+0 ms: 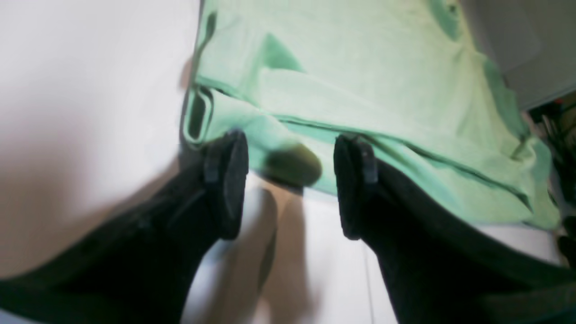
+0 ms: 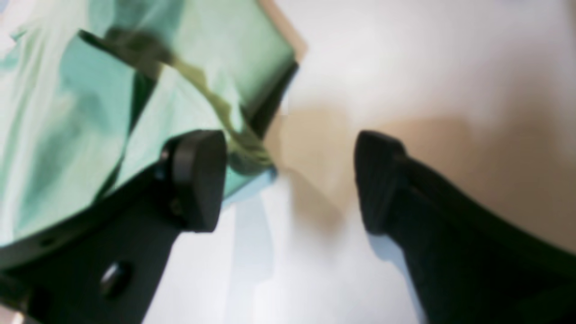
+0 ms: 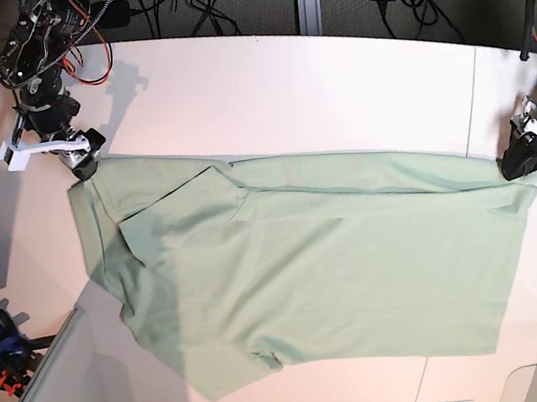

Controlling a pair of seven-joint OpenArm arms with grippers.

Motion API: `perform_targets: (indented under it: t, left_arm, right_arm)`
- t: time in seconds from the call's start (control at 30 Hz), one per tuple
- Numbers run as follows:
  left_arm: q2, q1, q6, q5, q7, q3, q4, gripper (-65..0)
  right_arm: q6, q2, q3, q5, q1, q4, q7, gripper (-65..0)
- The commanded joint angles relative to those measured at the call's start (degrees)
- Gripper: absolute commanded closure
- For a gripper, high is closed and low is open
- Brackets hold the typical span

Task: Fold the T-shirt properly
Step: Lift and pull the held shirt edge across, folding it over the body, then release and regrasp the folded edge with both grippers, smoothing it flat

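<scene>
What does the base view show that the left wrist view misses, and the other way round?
Only the base view shows the whole T-shirt spread on the table, with both arms at its far corners and cables beyond the table edge. Only the left wrist view shows the left end effector close up, open, fingers astride a folded hem edge. Both show the pale green shirt on the white table.

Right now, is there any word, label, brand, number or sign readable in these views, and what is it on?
None can be read in any view.
The T-shirt is plain on the side that shows; no tag or print is legible.
The white table carries no marking.
The left gripper and right gripper show only dark, blurred pads.
</scene>
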Motion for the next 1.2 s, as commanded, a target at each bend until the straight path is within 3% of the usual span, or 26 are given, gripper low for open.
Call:
perform_targets:
  t: [0.0, 0.07, 0.5, 0.77, 1.17]
  left_arm:
    - [-0.9, -0.4, 4.3, 3.1, 1.5, -0.1, 0.2, -34.8]
    - [-1.0, -1.2, 5.6, 4.2, 1.7, -0.2, 0.2, -34.8]
    - [-3.3, -0.9, 5.6, 3.3, 4.0, -5.9, 0.2, -34.8]
    - [-1.3, -1.2, 6.6, 5.2, 2.5, -5.1, 0.2, -34.8]
    - [1.6, -2.4, 9.0, 8.0, 1.0, -4.0, -0.1, -34.8]
  right_arm:
    - [0.2, 0.1, -0.1, 0.6, 0.9, 0.5, -0.7, -44.3]
    - [0.2, -0.1, -0.1, 0.6, 1.4, 0.5, -0.7, -44.3]
    - [0.2, -0.2, -0.1, 0.0, 1.8, 0.5, -0.7, -44.3]
    - [0.2, -3.8, -0.1, 0.0, 4.0, 0.5, -0.5, -44.3]
    - [0.2, -4.9, -1.2, -1.1, 5.7, 0.5, -0.4, -44.3]
